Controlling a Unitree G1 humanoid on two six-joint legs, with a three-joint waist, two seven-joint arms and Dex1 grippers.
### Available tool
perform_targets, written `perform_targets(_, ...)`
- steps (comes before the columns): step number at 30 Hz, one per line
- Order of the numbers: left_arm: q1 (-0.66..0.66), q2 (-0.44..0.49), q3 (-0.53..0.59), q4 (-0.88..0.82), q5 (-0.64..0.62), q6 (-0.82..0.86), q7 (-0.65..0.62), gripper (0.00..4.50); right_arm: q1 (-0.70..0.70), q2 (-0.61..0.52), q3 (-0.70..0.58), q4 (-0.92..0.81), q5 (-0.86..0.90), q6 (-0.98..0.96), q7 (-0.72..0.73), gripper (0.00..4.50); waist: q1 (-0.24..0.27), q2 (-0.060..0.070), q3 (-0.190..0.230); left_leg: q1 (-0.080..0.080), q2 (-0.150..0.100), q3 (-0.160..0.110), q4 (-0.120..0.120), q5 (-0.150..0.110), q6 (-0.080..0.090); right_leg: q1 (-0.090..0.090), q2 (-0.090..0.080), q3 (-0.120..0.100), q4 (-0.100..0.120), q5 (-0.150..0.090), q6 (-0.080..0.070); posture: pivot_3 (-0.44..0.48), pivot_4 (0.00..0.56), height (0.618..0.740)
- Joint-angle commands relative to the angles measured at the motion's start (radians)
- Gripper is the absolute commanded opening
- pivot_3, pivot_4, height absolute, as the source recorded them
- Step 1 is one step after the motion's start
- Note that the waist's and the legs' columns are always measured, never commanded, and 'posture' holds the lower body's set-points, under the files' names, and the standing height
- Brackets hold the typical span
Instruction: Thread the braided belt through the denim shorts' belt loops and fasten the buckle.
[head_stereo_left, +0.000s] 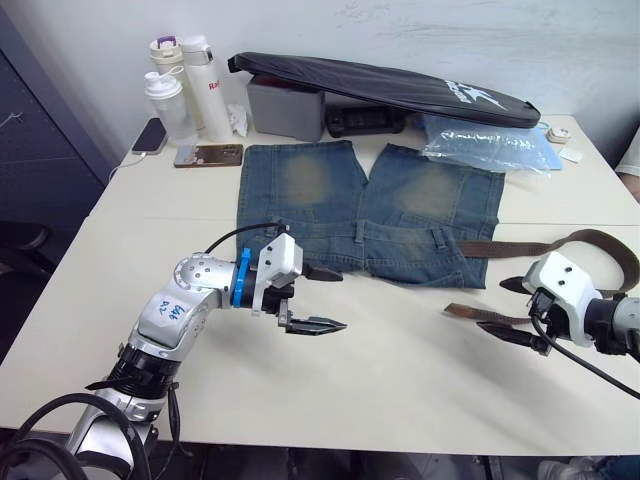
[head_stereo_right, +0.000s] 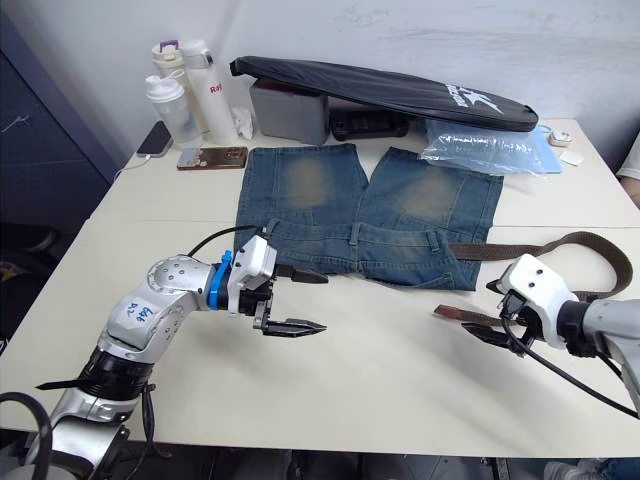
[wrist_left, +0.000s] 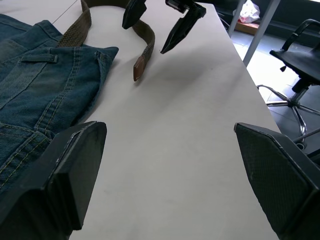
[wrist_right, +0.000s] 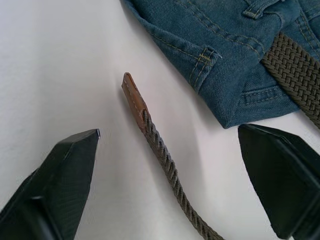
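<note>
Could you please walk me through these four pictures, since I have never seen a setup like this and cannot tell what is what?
This is a humanoid robot with two arms, each ending in a two-fingered black tool. The two wide pictures come from a stereo camera on its head, looking down over a white table. The other two come from cameras on its wrists, looking out between that tool's own fingers.

On the table lie the denim shorts, spread flat. The braided belt leaves the waistband on the robot's right, loops round, and its tan tip rests on the table. The left tool hovers open by the waistband, holding nothing. The right tool is open too, with the tip lying between its fingers, not gripped.

At the far edge are bottles, a phone, a black bag and a plastic packet.
</note>
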Motion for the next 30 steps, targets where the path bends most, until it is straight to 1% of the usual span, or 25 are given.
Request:
perform_targets(1,-0.005,0.0,0.017,-0.037,-0.016,-0.002,0.002,4.5,0.011,-0.025,-0.038,-0.013,-0.027,-0.016,0.004,4.44,-0.001,0.0,0.0,0.0,0.0,0.0,0.0,0.0,0.0,0.0,0.0,0.0,0.0,0.0,0.0,0.0,0.15,0.74)
perform_targets(2,-0.005,0.0,0.016,-0.036,-0.016,-0.003,0.001,4.5,0.014,-0.028,-0.038,-0.008,-0.025,-0.009,0.012,4.44,-0.001,0.0,0.0,0.0,0.0,0.0,0.0,0.0,0.0,0.0,0.0,0.0,0.0,0.0,0.0,0.0,0.15,0.74)
perform_targets(3,-0.006,0.0,0.015,-0.036,-0.016,-0.003,0.0,4.5,0.014,-0.029,-0.04,0.001,-0.022,-0.002,0.015,3.92,-0.001,0.0,0.0,0.0,0.0,0.0,0.0,0.0,0.0,0.0,0.0,0.0,0.0,0.0,0.0,0.0,0.15,0.74)
perform_targets(4,-0.006,0.001,0.014,-0.037,-0.015,-0.004,-0.001,4.5,0.016,-0.033,-0.039,0.011,-0.025,0.0,0.02,3.62,-0.001,0.0,0.0,0.0,0.0,0.0,0.0,0.0,0.0,0.0,0.0,0.0,0.0,0.0,0.0,0.0,0.15,0.74)
perform_targets(5,-0.006,0.002,0.012,-0.037,-0.014,-0.005,-0.004,4.5,0.018,-0.042,-0.031,0.025,-0.04,-0.008,0.021,3.21,-0.001,0.0,0.0,0.0,0.0,0.0,0.0,0.0,0.0,0.0,0.0,0.0,0.0,0.0,0.0,0.0,0.15,0.74)
perform_targets(7,-0.006,0.002,0.009,-0.036,-0.011,-0.007,-0.006,4.5,0.006,-0.049,-0.013,0.061,-0.068,-0.021,0.011,3.14,-0.001,0.0,0.0,0.0,0.0,0.0,0.0,0.0,0.0,0.0,0.0,0.0,0.0,0.0,0.0,0.0,0.15,0.74)
perform_targets(8,-0.006,0.001,0.009,-0.036,-0.011,-0.007,-0.006,4.5,-0.004,-0.048,-0.001,0.079,-0.077,-0.03,0.01,2.66,-0.001,0.0,0.0,0.0,0.0,0.0,0.0,0.0,0.0,0.0,0.0,0.0,0.0,0.0,0.0,0.0,0.15,0.74)
perform_targets(9,-0.006,0.0,0.008,-0.036,-0.011,-0.007,-0.005,4.5,-0.015,-0.045,0.013,0.096,-0.088,-0.039,0.01,2.48,-0.002,0.0,0.0,0.0,0.0,0.0,0.0,0.0,0.0,0.0,0.0,0.0,0.0,0.0,0.0,0.0,0.15,0.74)
perform_targets(12,-0.006,-0.002,0.007,-0.038,-0.01,-0.007,-0.003,4.5,-0.053,-0.032,0.059,0.151,-0.125,-0.076,0.011,1.18,-0.002,0.0,0.0,0.0,0.0,0.0,0.001,0.0,0.0,0.0,0.0,0.0,0.0,0.0,0.0,0.0,0.15,0.74)
perform_targets(13,-0.005,-0.003,0.007,-0.039,-0.01,-0.007,-0.003,4.5,-0.06,-0.03,0.069,0.162,-0.131,-0.085,0.013,0.85,-0.002,0.001,0.0,0.0,0.0,0.0,0.001,0.0,0.0,0.0,0.0,0.0,0.0,0.0,0.0,0.0,0.15,0.74)
perform_targets(14,-0.005,-0.003,0.007,-0.04,-0.01,-0.006,-0.002,4.5,-0.069,-0.025,0.079,0.176,-0.141,-0.098,0.01,0.18,-0.002,0.001,0.0,0.0,0.0,0.0,0.001,0.0,0.0,0.0,0.0,0.0,0.0,0.0,0.0,0.0,0.15,0.74)
perform_targets(15,-0.004,-0.004,0.006,-0.041,-0.01,-0.006,-0.001,4.5,-0.078,-0.022,0.089,0.188,-0.148,-0.109,0.008,0.03,-0.002,0.001,0.0,0.0,0.0,0.0,0.001,0.0,0.0,0.0,0.0,0.0,0.0,0.0,0.0,0.0,0.15,0.74)
perform_targets(19,-0.001,-0.005,0.006,-0.044,-0.009,-0.005,0.002,4.5,-0.085,-0.025,0.122,0.216,-0.184,-0.144,0.013,0.03,-0.002,0.001,0.0,0.0,0.0,0.0,0.002,0.0,0.0,0.001,0.0,0.0,0.001,0.0,0.0,0.0,0.15,0.74)
perform_targets(24,0.0,-0.006,0.006,-0.045,-0.009,-0.004,0.005,4.5,-0.078,-0.022,0.118,0.202,-0.175,-0.144,0.026,0.03,-0.002,0.001,0.0,0.001,0.0,0.0,0.004,0.0,0.0,0.002,0.0,0.0,0.001,0.0,0.001,0.0,0.15,0.74)
perform_targets(25,-0.001,-0.008,0.007,-0.045,-0.012,-0.001,0.006,4.5,-0.069,-0.029,0.102,0.185,-0.166,-0.15,0.034,0.03,-0.002,0.001,0.0,0.001,0.0,0.0,0.004,0.0,0.0,0.002,0.0,0.0,0.002,0.0,0.001,0.0,0.15,0.74)
perform_targets(28,-0.008,-0.022,0.02,-0.04,-0.032,0.021,0.018,4.5,-0.033,-0.052,-0.016,0.076,-0.056,-0.088,0.102,0.03,0.0,0.002,0.0,0.0,0.0,0.0,0.004,0.0,0.0,0.002,0.0,0.0,0.002,0.0,0.001,0.0,0.15,0.74)
perform_targets(30,-0.015,-0.044,0.033,-0.038,-0.06,0.053,0.035,4.5,-0.036,-0.052,-0.121,-0.009,0.067,0.032,0.133,0.03,0.0,0.003,0.0,0.0,0.0,0.0,0.004,0.0,0.0,0.002,0.0,0.0,0.002,0.0,0.001,0.0,0.15,0.74)
